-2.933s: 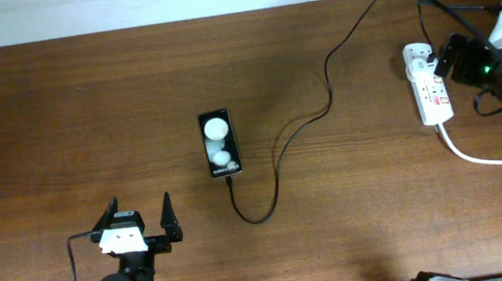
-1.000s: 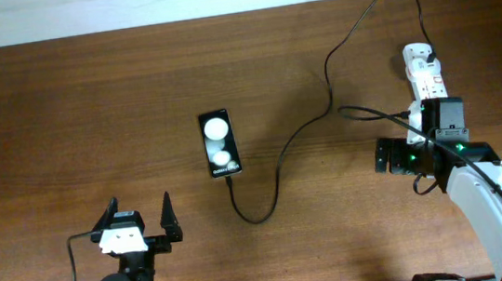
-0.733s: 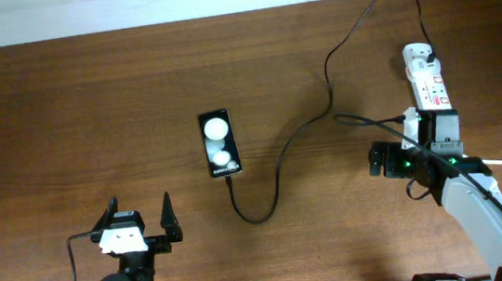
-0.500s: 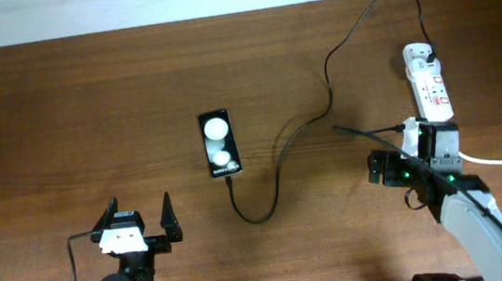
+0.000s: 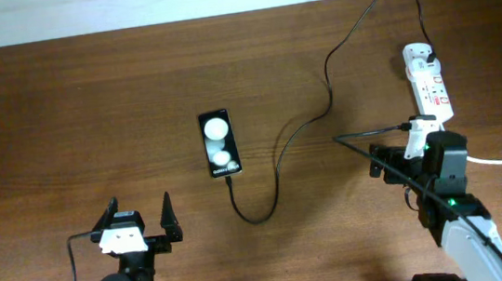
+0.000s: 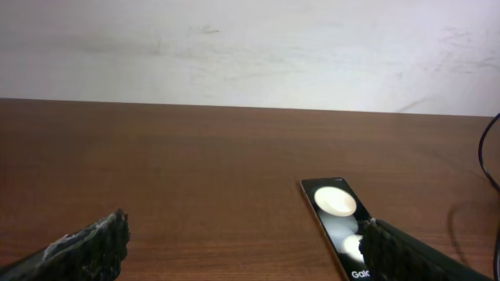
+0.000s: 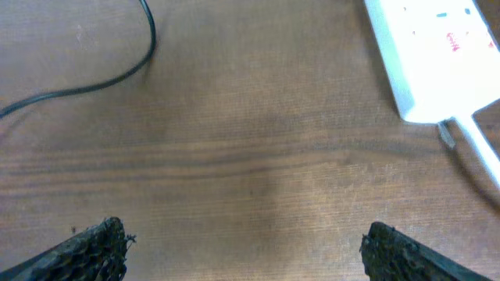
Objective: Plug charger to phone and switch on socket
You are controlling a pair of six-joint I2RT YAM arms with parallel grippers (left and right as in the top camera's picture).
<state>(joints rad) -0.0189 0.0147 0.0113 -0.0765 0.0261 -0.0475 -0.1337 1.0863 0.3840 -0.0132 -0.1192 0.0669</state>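
Near the middle of the table (image 5: 60,104) lies one glossy black phone (image 5: 220,144) with two white spots. One thin black charger (image 5: 329,85) meets its near end and runs to the single white socket (image 5: 427,83). The right gripper (image 7: 244,232) has drawn back from the socket. It and the left gripper (image 5: 139,208) gape wide, both empty.

Brown wooden table (image 5: 88,101), pale scuffed wall (image 6: 250,47) along its far edge

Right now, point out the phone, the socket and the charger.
phone (image 5: 220,144), overhead view, middle of its glossy face.
socket (image 5: 430,84), overhead view, middle of white body.
charger (image 5: 258,221), overhead view, cable loop below phone.
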